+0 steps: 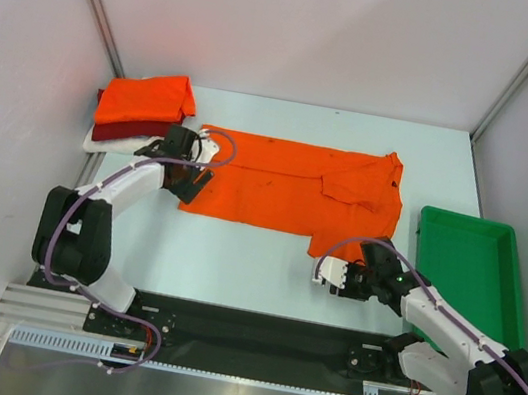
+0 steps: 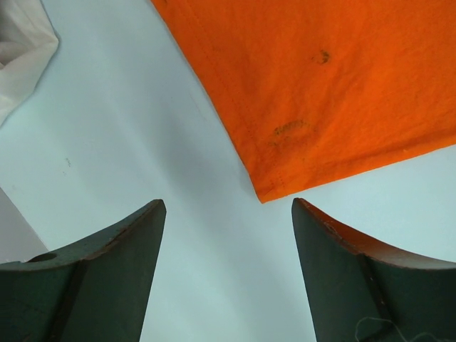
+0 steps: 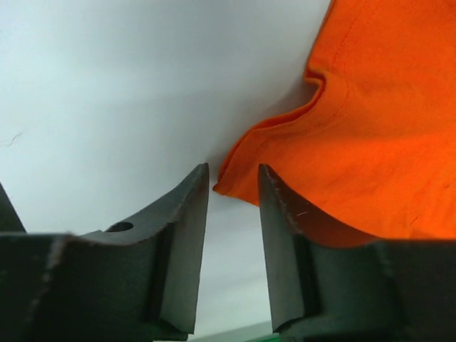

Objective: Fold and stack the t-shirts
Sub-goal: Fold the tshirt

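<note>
Two fingers stand apart, an orange t-shirt corner just beyond their gap on the table.

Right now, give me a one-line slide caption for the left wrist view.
Left hand open, poised at a hem corner of the spread orange t-shirt; white t-shirt at the frame's left edge.

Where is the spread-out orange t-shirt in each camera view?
Top external: the spread-out orange t-shirt lies flat mid-table.
Left wrist: the t-shirt fills the upper right, its corner pointing down towards centre.
Right wrist: the t-shirt fills the right side, its corner reaching centre frame.
Shared landmark: the pale table under it.
</note>
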Robot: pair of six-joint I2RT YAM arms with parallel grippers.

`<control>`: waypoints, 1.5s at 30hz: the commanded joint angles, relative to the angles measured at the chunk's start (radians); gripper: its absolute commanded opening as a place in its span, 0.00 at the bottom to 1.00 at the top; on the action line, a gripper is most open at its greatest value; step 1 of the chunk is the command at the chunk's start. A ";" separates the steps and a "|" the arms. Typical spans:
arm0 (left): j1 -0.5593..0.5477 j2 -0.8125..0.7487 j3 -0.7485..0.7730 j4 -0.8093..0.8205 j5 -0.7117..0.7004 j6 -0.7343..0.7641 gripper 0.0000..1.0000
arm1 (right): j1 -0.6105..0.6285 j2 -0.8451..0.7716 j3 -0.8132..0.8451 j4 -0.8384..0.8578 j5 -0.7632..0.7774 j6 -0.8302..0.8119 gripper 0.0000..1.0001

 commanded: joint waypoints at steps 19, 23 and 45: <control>0.158 0.244 0.094 -0.106 0.303 -0.114 0.59 | -0.072 0.025 0.018 -0.111 0.063 -0.038 0.00; 0.161 0.270 0.120 -0.105 0.313 -0.118 0.57 | -0.081 0.026 0.026 -0.118 0.063 -0.038 0.00; 0.162 0.084 0.160 -0.301 0.393 -0.038 0.00 | -0.170 -0.083 0.348 -0.228 0.008 0.279 0.00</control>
